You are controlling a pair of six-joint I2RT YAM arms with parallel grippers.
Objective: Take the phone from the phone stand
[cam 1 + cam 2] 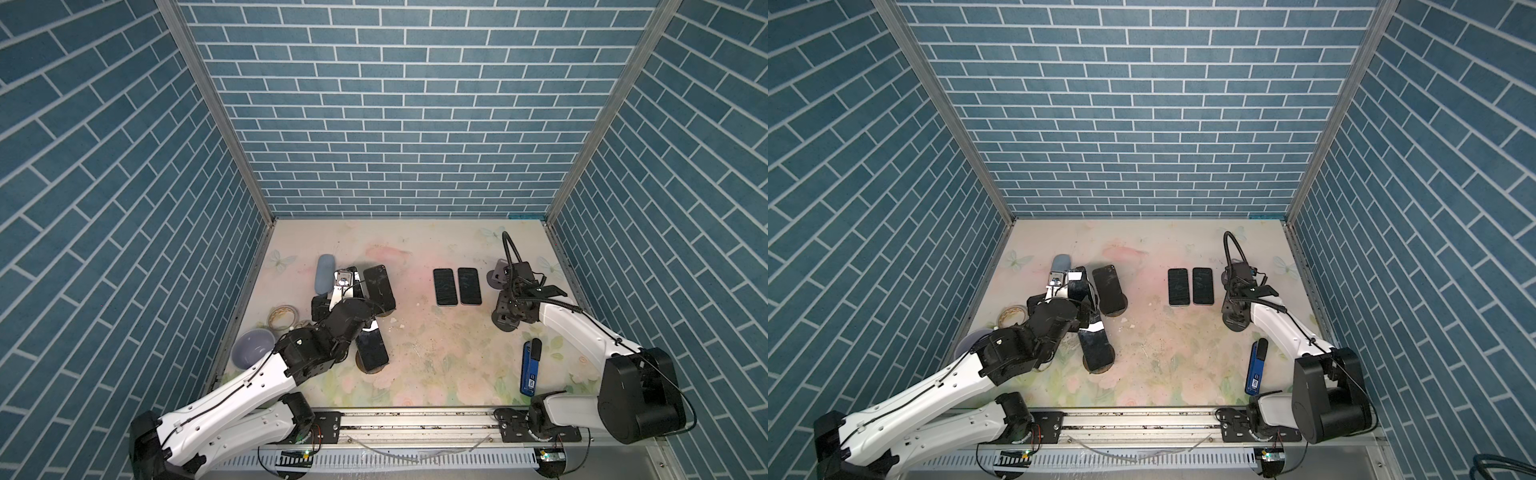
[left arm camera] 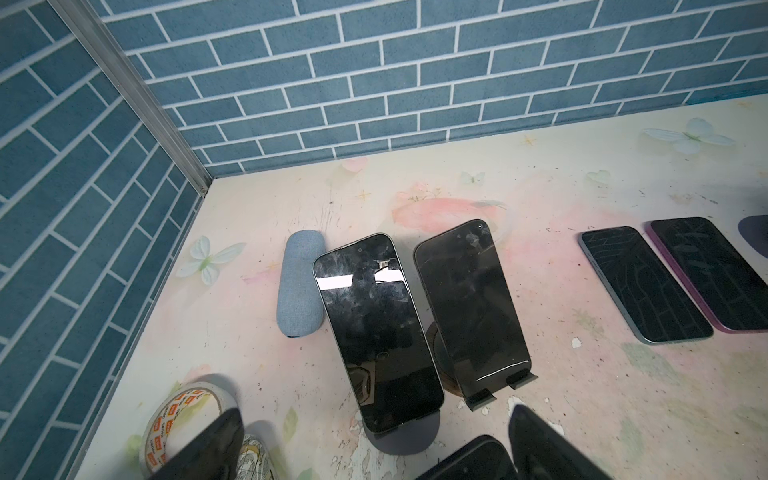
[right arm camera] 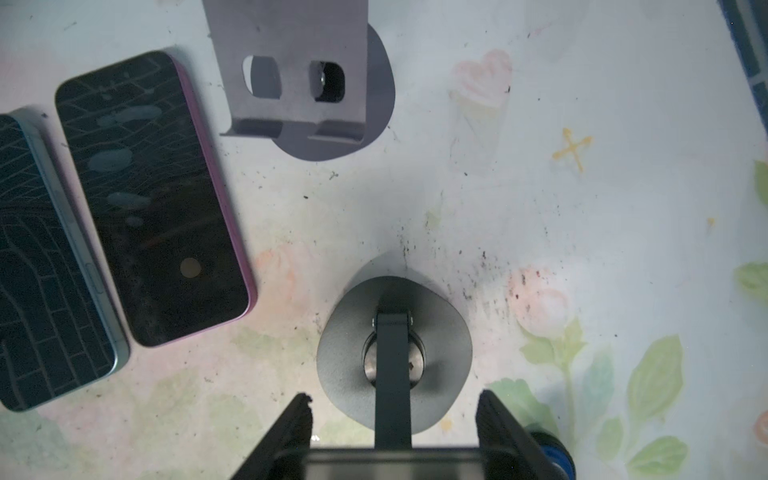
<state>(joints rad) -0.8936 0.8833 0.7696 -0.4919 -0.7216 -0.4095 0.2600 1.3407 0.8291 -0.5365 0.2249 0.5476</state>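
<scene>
- Floral tabletop (image 1: pixel 436 365), blue brick walls (image 1: pixel 374 124).
- Left wrist view only: left claw (image 2: pixel 374 410) spread wide, holding nothing, above the phone (image 2: pixel 376 328) leaning on its stand (image 2: pixel 403 438), just beside the grey case (image 2: pixel 299 286).
- Right wrist view only: right claw (image 3: pixel 395 395) closed on a blurred grey bar (image 3: pixel 395 457).
- In a top view: bowl (image 1: pixel 252 348) apart from the case, bare inside.

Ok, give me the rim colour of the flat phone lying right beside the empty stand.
Purple; the flat phone shows it best in the right wrist view.
</scene>
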